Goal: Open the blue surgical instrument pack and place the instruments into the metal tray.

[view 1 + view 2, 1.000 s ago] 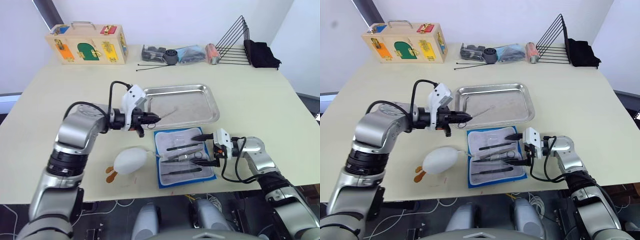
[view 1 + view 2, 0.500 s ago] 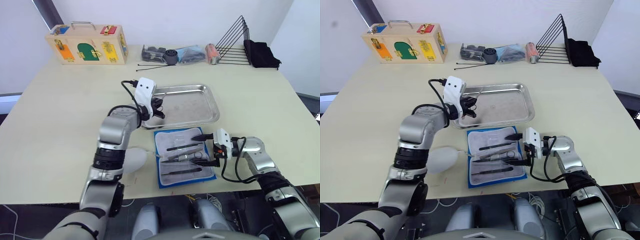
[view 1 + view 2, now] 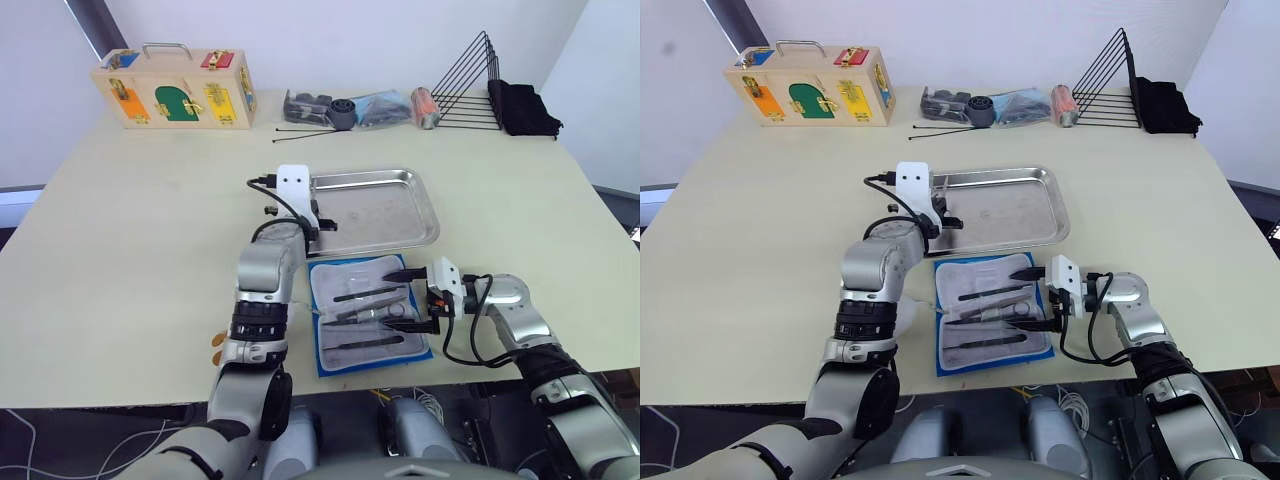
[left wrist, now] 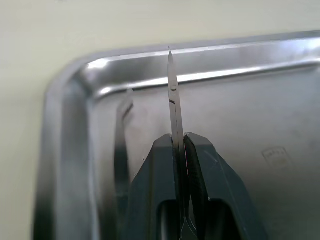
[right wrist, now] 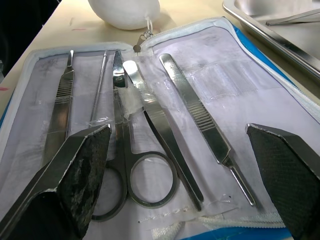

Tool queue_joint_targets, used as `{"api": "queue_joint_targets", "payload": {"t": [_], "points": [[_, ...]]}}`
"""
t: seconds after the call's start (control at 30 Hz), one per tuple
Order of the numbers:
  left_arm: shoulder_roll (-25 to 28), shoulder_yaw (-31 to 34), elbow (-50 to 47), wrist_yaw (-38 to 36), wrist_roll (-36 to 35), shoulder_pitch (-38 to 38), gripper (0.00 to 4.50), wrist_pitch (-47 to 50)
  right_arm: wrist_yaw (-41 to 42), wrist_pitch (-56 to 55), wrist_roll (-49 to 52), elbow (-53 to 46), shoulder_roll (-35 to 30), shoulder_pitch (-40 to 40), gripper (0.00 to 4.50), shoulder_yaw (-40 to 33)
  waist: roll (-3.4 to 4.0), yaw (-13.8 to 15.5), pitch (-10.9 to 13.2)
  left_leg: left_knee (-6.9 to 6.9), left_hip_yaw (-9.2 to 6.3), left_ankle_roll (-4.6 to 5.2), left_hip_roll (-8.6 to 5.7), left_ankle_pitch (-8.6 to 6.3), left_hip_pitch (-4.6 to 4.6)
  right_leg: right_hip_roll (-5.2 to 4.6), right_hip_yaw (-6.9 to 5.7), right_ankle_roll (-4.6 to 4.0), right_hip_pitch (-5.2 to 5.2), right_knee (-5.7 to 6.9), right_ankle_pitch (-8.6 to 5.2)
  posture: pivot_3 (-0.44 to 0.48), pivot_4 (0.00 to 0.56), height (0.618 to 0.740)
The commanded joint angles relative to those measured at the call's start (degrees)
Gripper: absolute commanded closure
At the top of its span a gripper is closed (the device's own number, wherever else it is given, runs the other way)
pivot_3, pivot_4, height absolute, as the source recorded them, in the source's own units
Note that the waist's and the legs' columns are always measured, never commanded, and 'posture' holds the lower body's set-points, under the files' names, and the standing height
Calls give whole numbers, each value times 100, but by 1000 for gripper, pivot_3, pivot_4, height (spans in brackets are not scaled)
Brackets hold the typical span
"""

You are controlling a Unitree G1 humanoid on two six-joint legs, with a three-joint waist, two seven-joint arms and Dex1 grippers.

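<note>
The blue surgical instrument pack [image 3: 370, 315] lies open near the table's front edge, its pale lining up. Several instruments [image 5: 160, 130] sit in its pockets: scissors [image 5: 135, 175], forceps and tweezers. Just behind the pack is the metal tray [image 3: 400, 180]. My left gripper [image 3: 318, 224] hovers over the tray's near left corner, shut on slim metal scissors [image 4: 172, 100] whose tip points at the tray's rim. My right gripper [image 3: 412, 299] stands open over the pack's right edge, with nothing between its fingers.
A wooden latch box [image 3: 175, 85] stands at the back left. Along the back are a bag of dark parts [image 3: 380, 105], two thin black rods [image 3: 305, 132], a black wire rack [image 3: 470, 85] and a black cloth [image 3: 525, 105]. A white soft object [image 5: 125, 10] lies left of the pack.
My left arm has swung right, turning the scissors over the tray so that they now point at its back rim. The arm now covers most of the white object. My right arm has not moved.
</note>
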Motion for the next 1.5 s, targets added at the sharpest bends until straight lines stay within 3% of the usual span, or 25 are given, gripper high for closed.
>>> {"api": "queue_joint_targets", "payload": {"t": [0.03, 0.27, 0.47, 0.53, 0.6, 0.8, 1.1, 1.33, 1.5], "points": [[-208, 111, -80, 321, 28, 26, 4438, -41, -45, 237, -419, 386, 107, 391, 0, 469, 0, -1, 0, 0, 0, 0, 0, 0, 0, 1, -1, 0, 0, 0, 0, 0, 150, 740], [-328, 251, 80, 678, 85, 79, 4438, -55, -35, 215, -434, 433, 128, 357, 0, 478, 0, -2, 0, 0, 0, -1, 0, 0, 0, 2, 0, 0, 0, 0, 0, 0, 150, 740], [-429, 284, 93, 565, -96, 110, 4438, -9, -52, 205, -436, 458, 164, 344, 0, 471, 0, -1, 0, -1, 0, -2, -1, 1, 1, 2, -1, 0, 1, 0, 0, 0, 150, 740], [-431, 252, 54, 558, -87, 116, 3642, 10, -61, 206, -437, 464, 173, 343, 0, 470, -1, -1, 0, -1, 1, -3, -1, 1, 1, 2, -1, 0, 1, 0, 0, 0, 150, 740], [-410, 224, 19, 557, -56, 117, 3199, 12, -65, 206, -437, 467, 179, 342, 0, 469, -1, -2, 0, -1, 2, -4, -1, 1, 1, 2, -2, 0, 1, 0, 0, 0, 150, 740], [-221, 5, -272, 295, -30, 120, 357, -74, -72, 197, -446, 487, 194, 333, 0, 474, -1, -7, 0, -3, 2, -5, -1, 2, 2, 4, -2, 0, 1, 0, -1, 0, 150, 740], [446, -567, -668, -1089, -282, 233, 357, -662, -83, 182, -446, 519, 220, 315, 0, 471, 0, -8, 0, -12, 5, -31, -1, 16, 2, 3, -9, 0, 1, -1, -1, 0, 150, 740], [719, -563, -835, -1828, -601, 330, 357, -913, -100, 190, -443, 493, 225, 341, 0, 468, 0, -13, 0, -14, 4, -30, 0, 16, 3, 4, -9, 0, 1, -1, -1, 0, 150, 740], [1297, -520, -1085, -2810, -959, 612, 357, -1183, -103, 201, -434, 490, 228, 342, 0, 459, 0, -21, 0, -16, 4, -30, 0, 16, 4, 4, -8, -1, 1, -1, -2, 0, 150, 740]]}}
